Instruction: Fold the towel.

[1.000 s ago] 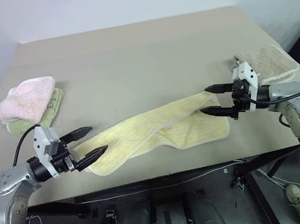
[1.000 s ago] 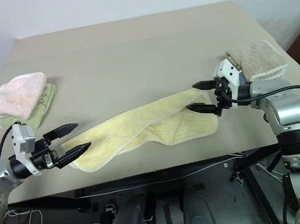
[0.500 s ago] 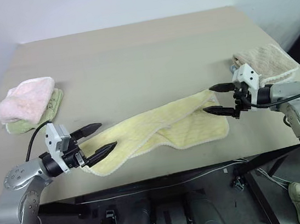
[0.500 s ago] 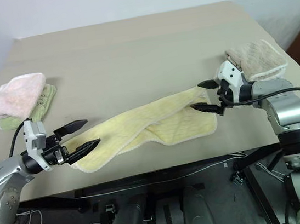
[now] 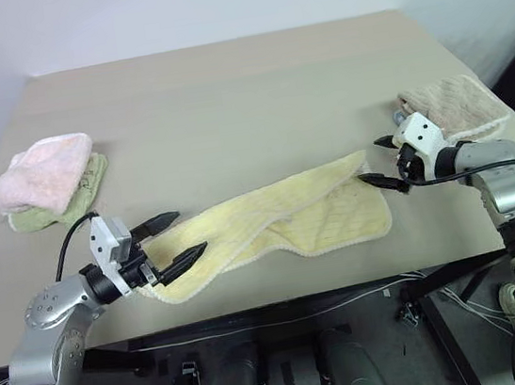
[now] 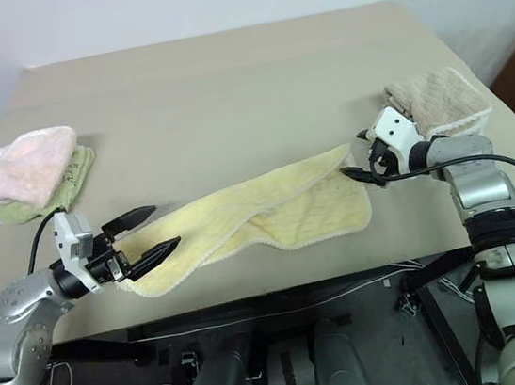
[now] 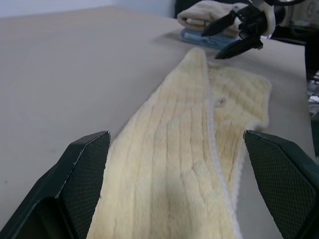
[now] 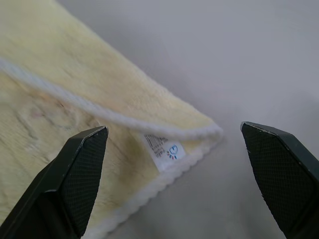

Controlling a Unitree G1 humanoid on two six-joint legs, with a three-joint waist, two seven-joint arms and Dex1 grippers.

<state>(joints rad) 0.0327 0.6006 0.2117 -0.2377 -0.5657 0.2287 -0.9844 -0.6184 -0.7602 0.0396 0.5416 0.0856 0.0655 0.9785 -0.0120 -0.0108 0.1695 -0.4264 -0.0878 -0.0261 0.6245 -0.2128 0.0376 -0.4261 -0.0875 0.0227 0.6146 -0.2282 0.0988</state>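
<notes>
The pale yellow towel (image 5: 271,221) lies folded lengthwise in a long slanted strip across the front of the table, its whitish trim showing along the edges. My left gripper (image 5: 171,241) stands open at the strip's near left end, fingers (image 7: 84,184) on either side of it and nothing held. My right gripper (image 5: 385,161) is open at the far right corner, tilted down over the corner with its small white label (image 8: 164,149). In the left wrist view the towel (image 7: 184,164) runs away toward the right gripper (image 7: 234,32).
A pink fluffy towel (image 5: 36,172) sits on a green cloth (image 5: 69,203) at the table's left edge. A beige waffle towel (image 5: 451,108) lies at the right edge, just behind my right gripper. The beige table (image 5: 225,92) stretches far back. Cables hang under the front edge.
My right gripper has moved right and down, tilting toward the towel's right corner. The left gripper has edged slightly right along the towel's left end. The towel lies as before.
</notes>
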